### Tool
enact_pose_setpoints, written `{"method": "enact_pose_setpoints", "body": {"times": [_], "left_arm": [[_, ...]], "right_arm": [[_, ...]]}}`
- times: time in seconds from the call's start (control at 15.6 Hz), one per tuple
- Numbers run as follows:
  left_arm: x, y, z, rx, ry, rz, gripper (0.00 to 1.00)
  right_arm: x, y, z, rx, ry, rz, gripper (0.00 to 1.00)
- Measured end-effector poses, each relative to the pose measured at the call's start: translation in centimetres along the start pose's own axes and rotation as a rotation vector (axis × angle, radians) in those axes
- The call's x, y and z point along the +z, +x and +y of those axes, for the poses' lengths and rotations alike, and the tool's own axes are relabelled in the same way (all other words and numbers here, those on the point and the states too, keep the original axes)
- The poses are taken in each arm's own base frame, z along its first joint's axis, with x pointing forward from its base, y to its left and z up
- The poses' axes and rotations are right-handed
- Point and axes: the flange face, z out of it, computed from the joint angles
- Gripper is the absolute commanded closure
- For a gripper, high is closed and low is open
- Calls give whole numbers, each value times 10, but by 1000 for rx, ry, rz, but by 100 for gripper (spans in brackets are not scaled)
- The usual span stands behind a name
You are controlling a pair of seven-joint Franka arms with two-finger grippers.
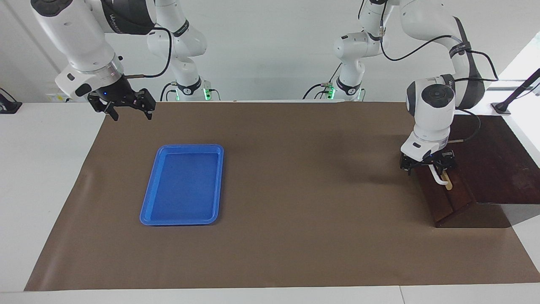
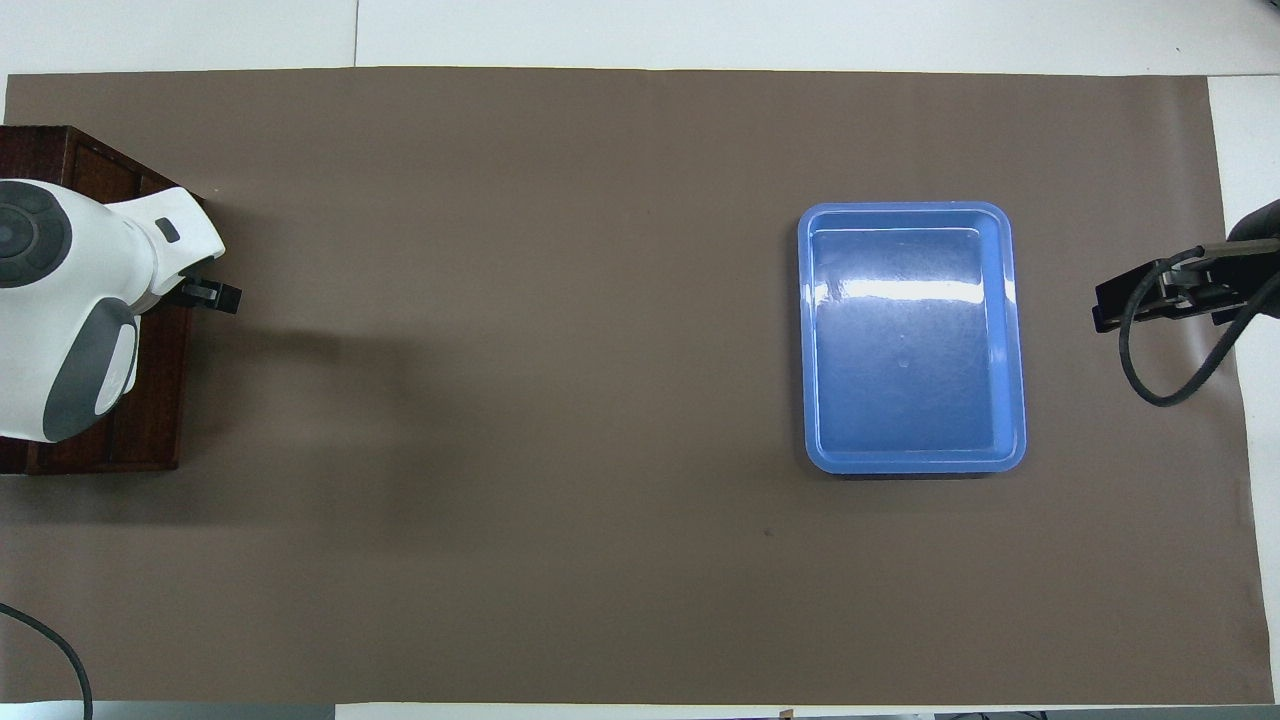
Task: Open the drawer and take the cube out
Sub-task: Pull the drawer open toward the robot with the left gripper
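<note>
While drawer (image 1: pixel 447 194) shut, blue tray (image 1: pixel 182 184) bare; both grippers seemingly spread.

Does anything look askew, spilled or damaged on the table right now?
Nothing stands out. The drawer is shut, with the open left gripper at its white handle. The blue tray is empty. The right gripper waits, open. No cube shows.
</note>
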Motion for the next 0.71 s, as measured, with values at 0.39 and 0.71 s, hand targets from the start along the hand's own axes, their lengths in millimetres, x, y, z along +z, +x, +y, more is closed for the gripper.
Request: {"method": "enact_pose_setpoints", "body": {"times": [0.39,0.71], "left_arm": [[-4,10,43,24,3,23,0],[-34,23,135,32,-8,56,0]], "right_arm": [[0,0,0,-1,0,-1,0],[3,0,-2,-3,5,-5,0]]}}
